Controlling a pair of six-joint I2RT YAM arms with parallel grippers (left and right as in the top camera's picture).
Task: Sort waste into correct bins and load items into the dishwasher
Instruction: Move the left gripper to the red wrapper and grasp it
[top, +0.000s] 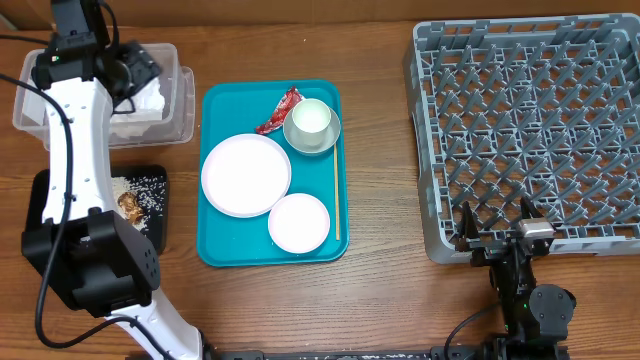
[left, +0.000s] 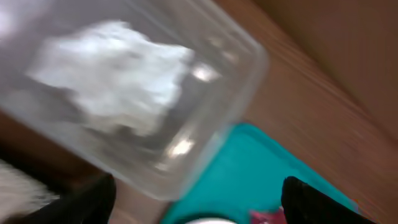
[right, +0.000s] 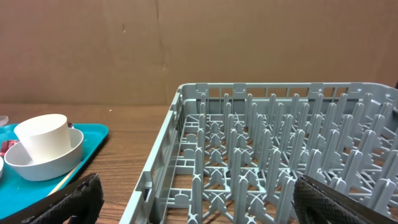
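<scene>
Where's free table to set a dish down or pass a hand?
Free: bare wood between teal tray and dish rack; also the strip in front of that tray. Crowded: the tray, packed with dishes; far left, clear tub, black tray, left arm.

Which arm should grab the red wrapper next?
Left. The left arm, jaws open, hangs over the clear tub, beside the teal tray holding the red wrapper. The right arm sits by the dish rack, farther off.
</scene>
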